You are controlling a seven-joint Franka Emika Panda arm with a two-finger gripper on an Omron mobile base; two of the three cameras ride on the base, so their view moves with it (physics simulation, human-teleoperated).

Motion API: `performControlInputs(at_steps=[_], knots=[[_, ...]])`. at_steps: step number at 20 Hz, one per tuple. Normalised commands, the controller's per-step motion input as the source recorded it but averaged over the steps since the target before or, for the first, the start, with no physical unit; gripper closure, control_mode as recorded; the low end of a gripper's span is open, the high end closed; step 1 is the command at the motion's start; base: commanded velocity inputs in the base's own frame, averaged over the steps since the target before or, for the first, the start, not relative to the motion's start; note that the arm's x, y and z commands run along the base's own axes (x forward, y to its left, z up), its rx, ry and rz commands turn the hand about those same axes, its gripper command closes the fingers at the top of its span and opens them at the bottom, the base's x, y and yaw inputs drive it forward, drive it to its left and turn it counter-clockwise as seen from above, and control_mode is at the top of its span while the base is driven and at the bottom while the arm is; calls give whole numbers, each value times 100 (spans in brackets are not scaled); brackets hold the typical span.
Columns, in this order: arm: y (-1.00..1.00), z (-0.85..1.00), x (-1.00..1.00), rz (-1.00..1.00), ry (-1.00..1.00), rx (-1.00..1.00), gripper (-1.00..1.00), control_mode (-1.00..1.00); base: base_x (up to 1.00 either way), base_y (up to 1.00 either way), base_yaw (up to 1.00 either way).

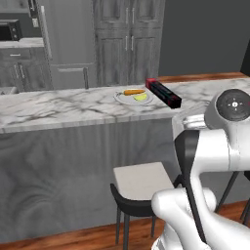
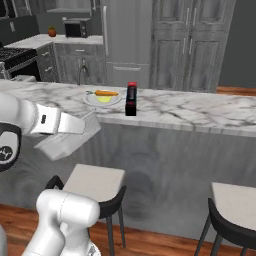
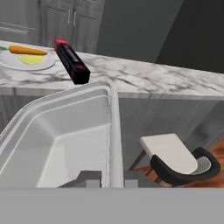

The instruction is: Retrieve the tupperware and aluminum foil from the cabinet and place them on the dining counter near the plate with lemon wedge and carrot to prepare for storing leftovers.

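On the bench, the aluminum foil already lies just beside the plate with the carrot and the lemon wedge. The tupperware is not placed yet: the jaws pinch its rim, below bench height. The carton's lettering is too blurred to read.

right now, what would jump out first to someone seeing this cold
The clear tupperware, held in the shut gripper, looms large in the hand view, in front of the dining counter. On that marble top, the black aluminum foil with its red end lies beside the plate bearing the carrot and lemon wedge.
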Motion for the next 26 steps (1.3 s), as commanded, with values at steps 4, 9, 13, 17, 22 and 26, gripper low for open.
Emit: performControlInputs(at_steps=[4,9,13,17,22,26], knots=[[40,39,29,0,-19,-2,100,-100,0,0,0],[53,36,23,0,-18,0,100,-100,0,0,0],[54,31,6,1,-5,4,100,-100,0,0,0],[60,30,0,9,0,12,100,-100,0,0,0],[58,26,3,13,0,14,100,-100,0,0,0],[57,10,20,14,1,7,100,-100,0,0,0]])
